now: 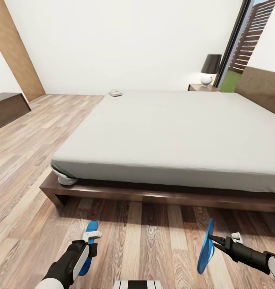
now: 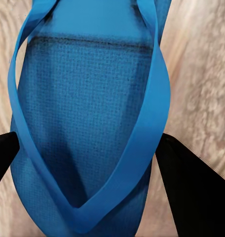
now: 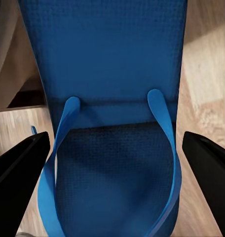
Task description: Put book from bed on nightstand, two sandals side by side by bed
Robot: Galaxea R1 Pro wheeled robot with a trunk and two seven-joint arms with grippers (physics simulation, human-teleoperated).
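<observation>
Presently each gripper's fingers clasp a blue sandal, left (image 1: 88, 248) and right (image 1: 206, 247), above the floor (image 1: 153, 237) beside the bed (image 1: 173, 132).

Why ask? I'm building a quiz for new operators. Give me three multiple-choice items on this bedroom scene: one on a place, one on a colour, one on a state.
1. Where does the book lie?
A. on the floor
B. on the bed's far corner
C. in a gripper

2. What colour are the sandals' soles?
A. red
B. blue
C. black

3. How is the right sandal placed?
A. flat on the mattress
B. tucked under the bed frame
C. held on edge by the right gripper

Answers:
1 B: the book rests at the far corner of the bed.
2 B: the left sandal and the right sandal both show blue.
3 C: the right gripper pinches it upright, over the floor.
</observation>
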